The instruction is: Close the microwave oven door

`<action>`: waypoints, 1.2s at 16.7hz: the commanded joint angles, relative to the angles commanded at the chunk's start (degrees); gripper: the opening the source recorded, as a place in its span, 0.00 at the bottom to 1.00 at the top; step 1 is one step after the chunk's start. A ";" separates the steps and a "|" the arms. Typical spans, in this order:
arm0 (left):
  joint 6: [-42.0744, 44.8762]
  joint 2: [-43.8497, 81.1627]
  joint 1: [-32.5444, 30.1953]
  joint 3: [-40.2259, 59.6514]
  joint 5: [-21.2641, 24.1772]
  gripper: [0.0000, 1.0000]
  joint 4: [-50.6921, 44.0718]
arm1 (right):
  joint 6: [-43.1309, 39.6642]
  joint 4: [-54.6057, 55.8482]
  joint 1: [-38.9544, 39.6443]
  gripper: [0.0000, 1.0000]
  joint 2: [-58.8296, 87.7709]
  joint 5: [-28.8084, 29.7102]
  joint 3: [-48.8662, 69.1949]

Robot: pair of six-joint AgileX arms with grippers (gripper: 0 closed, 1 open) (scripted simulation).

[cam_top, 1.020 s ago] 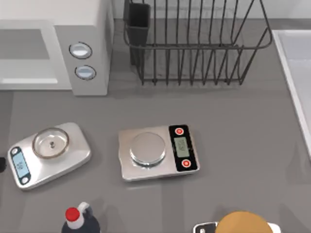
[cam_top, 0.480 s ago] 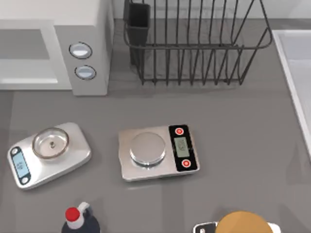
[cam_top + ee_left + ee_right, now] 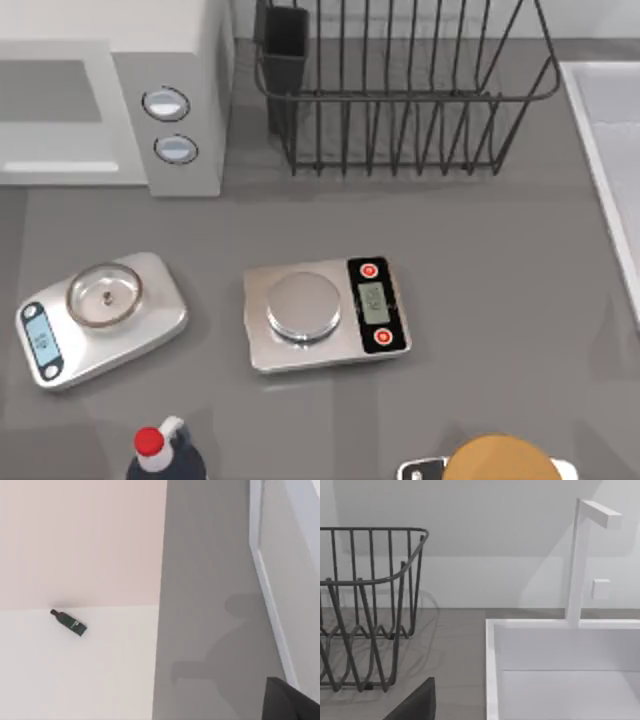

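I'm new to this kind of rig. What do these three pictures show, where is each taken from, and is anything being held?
This is a rendered scene with two AgileX table arms. The top view looks down on a grey table. At its far left stands the microwave oven, whose door looks flush with the front. Beside it is a black wire dish rack, and a white sink lies at the right edge. Nearer the camera are two kitchen scales, a red-capped bottle and a brown round thing. The other two pictures come from cameras on the arms' wrists: the left one sees the microwave's side and a small bottle on the floor, the right one the rack and sink. Nothing is visibly held.
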 joint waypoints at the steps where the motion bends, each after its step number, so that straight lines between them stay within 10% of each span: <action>1: 2.22 4.76 2.46 3.35 1.70 0.00 -2.25 | 0.00 0.00 0.00 1.00 0.00 0.00 0.00; 13: 10.85 24.28 9.63 18.07 8.96 0.00 -12.37 | 0.00 0.00 0.00 1.00 0.00 0.00 0.00; 20: 11.04 28.43 9.88 9.83 9.14 0.00 0.30 | 0.00 0.00 0.00 1.00 0.00 0.00 0.00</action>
